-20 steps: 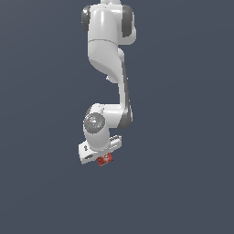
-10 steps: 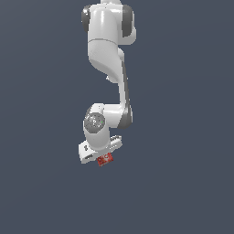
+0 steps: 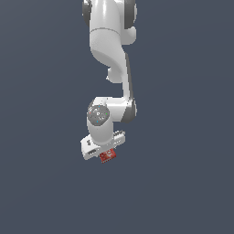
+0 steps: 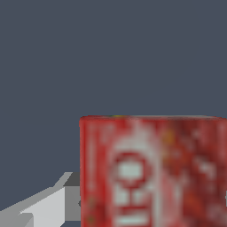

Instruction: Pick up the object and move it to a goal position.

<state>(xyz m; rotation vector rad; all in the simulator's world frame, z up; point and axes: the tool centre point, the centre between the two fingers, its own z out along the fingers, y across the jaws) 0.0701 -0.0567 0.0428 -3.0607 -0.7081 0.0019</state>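
Observation:
The object, a small red box with faint white markings, sits between the jaws of my white gripper at the end of the arm. The gripper looks shut on it. In the wrist view the red box is very close and fills much of the picture. One grey-white finger shows beside it; the other finger is out of the picture. No goal marker shows in either view.
The white arm reaches down from the exterior view's top to the wrist. Around it there is only a plain dark blue-grey surface.
The wrist and gripper, with the red box in them, have shifted slightly toward the exterior view's right and top. The grip on the box looks the same.

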